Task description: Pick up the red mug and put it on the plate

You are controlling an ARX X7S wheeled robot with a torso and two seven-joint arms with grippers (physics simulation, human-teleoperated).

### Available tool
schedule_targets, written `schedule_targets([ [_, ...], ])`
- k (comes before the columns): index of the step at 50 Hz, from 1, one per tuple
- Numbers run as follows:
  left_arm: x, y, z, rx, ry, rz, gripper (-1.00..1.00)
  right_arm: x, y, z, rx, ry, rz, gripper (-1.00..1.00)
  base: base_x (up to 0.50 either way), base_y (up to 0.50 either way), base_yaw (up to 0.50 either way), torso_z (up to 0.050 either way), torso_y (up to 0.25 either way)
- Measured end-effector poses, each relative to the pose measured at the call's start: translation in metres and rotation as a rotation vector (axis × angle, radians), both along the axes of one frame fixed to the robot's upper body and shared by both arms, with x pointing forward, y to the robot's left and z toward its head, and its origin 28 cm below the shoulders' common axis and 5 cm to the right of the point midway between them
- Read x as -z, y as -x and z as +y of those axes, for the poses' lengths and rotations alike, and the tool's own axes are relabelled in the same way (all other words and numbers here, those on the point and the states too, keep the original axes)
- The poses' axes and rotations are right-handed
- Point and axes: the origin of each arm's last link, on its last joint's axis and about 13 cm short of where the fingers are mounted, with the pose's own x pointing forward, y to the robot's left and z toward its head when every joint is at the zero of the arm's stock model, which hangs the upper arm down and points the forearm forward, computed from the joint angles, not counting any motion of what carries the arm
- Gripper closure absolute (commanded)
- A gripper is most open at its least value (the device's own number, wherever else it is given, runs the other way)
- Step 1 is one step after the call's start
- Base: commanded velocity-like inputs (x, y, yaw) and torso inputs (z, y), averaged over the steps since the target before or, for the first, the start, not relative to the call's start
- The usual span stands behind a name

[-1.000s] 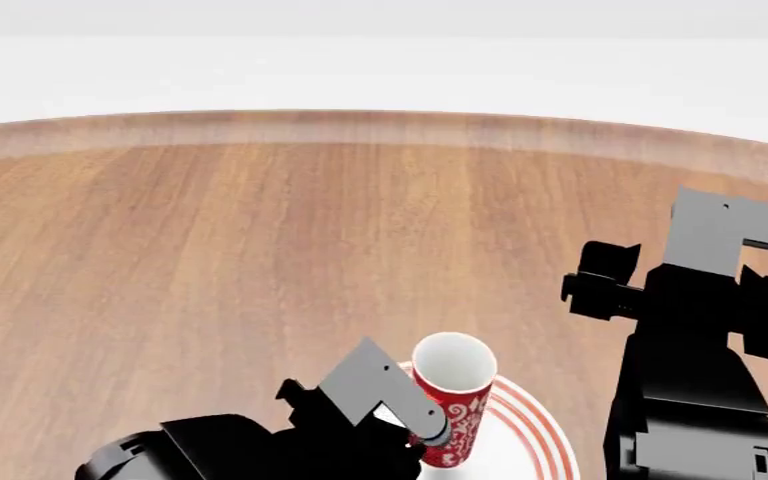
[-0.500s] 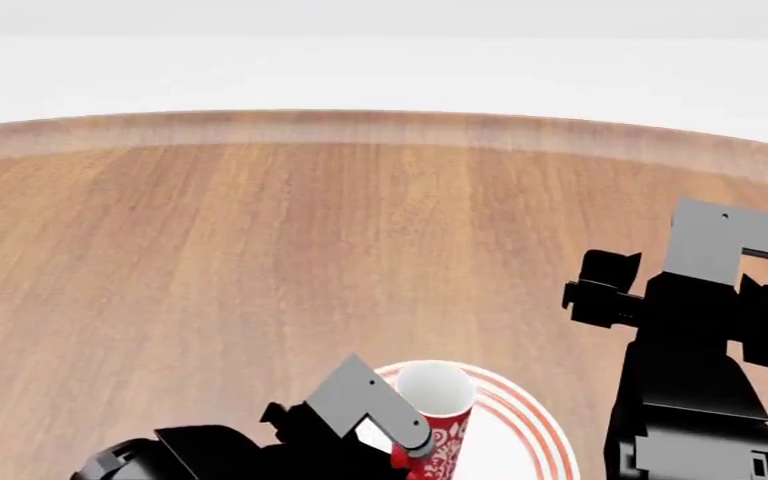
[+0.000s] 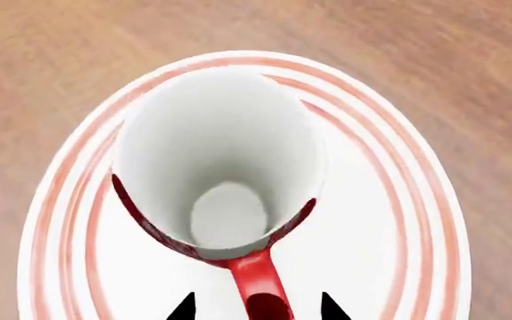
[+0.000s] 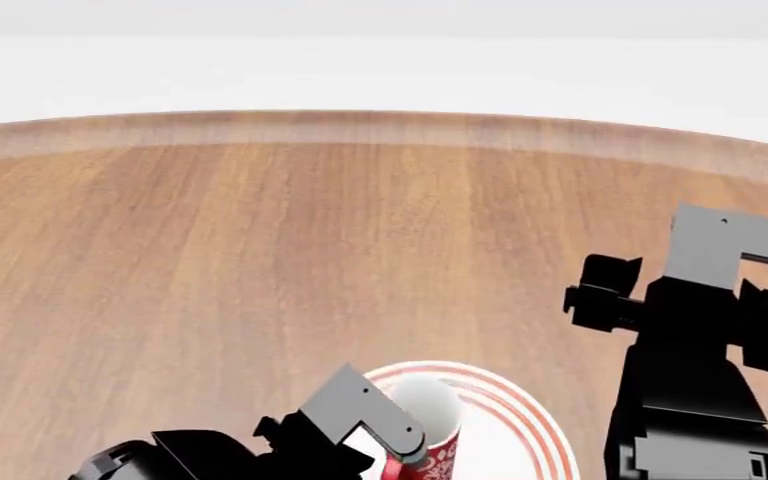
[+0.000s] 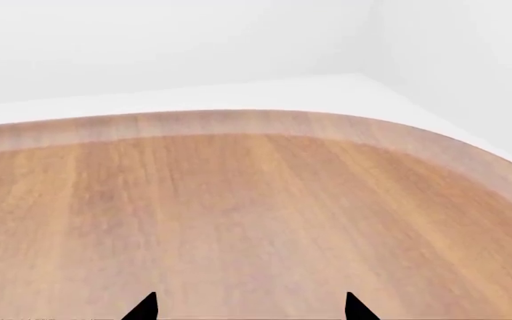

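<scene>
Left gripper (image 3: 256,308): two black fingertips (image 3: 183,309) straddle the red mug (image 3: 216,167) handle, one tip on each side. The wrist view shows no clear contact between tips and handle, so can't tell whether it's clamped or loose

Red mug sits directly ahead of the left gripper, upright, handle pointing back into the jaw gap, white inside visible down to the bottom. In the head view the mug (image 4: 427,430) is partly hidden behind the left arm's grey bracket, with the patterned red wall showing just below it

Plate (image 3: 389,227) lies under the mug, red rings visible all round it, mug base within the rings. Whether the base touches the plate or hangs just above it can't be told. In the head view the plate (image 4: 518,425) is cut off by the lower edge

Right gripper (image 5: 249,313): only two black tips show, set apart with bare wooden table (image 5: 238,213) between them, holding nothing. Right arm stands off to the side of the plate, clear of it
</scene>
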Motion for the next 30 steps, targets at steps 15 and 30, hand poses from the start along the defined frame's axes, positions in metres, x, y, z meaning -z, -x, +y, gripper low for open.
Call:
schedule_targets([
  [15,0.0038,0.0020,0.0019,0.007,-0.012,0.021,-1.00,0.0017,-0.0009,0.0009,-0.002,-0.002,0.003,-1.00,0.00,0.00,0.00,0.000,0.000],
  [30,-0.0037,-0.0023,0.0006,0.055,0.004,0.014,-1.00,0.0025,-0.0027,0.0027,-0.004,-0.001,0.006,-1.00,0.00,0.00,0.00,0.000,0.000],
])
